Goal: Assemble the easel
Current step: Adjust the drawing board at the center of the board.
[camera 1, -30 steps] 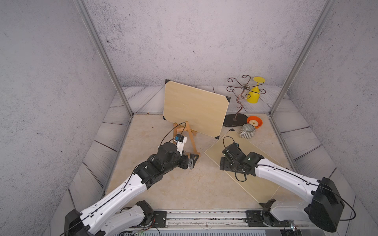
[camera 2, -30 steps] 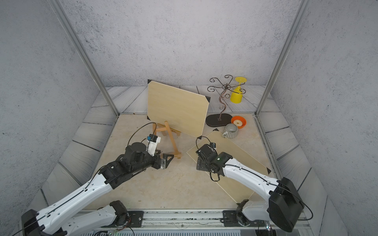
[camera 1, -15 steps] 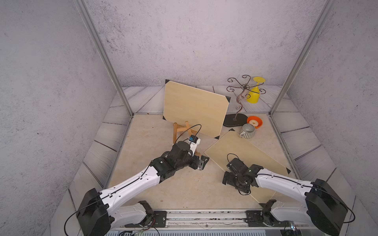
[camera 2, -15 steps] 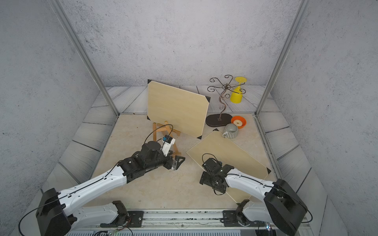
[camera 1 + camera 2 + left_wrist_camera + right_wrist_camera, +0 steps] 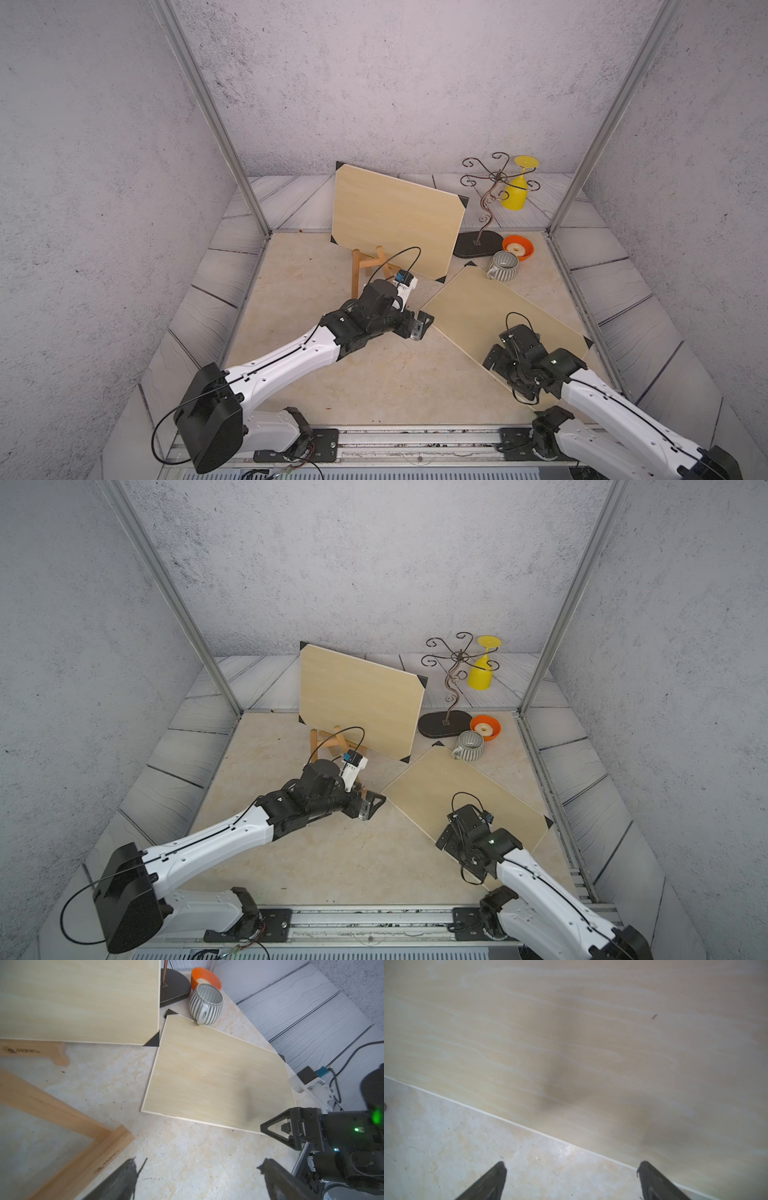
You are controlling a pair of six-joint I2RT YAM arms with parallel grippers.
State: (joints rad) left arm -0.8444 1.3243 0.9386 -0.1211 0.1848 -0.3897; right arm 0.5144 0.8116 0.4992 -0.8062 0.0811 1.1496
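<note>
The wooden easel [image 5: 360, 266] stands at the back centre, and an upright pale board [image 5: 395, 220] with black corners leans on it. In the left wrist view the easel's frame [image 5: 62, 1109] is close by. A second board [image 5: 498, 316] lies flat on the table, to the right. My left gripper [image 5: 422, 326] is open and empty, well up over the table between the easel and the flat board's near corner. My right gripper [image 5: 492, 357] is open too, at that board's front edge. In the right wrist view its fingertips [image 5: 501, 1165] straddle bare table just short of the flat board [image 5: 571, 1032].
A dark wire stand [image 5: 484, 208] with a yellow goblet [image 5: 517, 191] hanging upside down on it is at the back right. An orange bowl [image 5: 517, 247] and a striped mug [image 5: 503, 266] sit by the flat board's far corner. Metal posts [image 5: 232, 158] frame the cell.
My left gripper has moved right, away from the easel toward the flat board. My right gripper has drawn back toward the front along the flat board and opened slightly wider.
</note>
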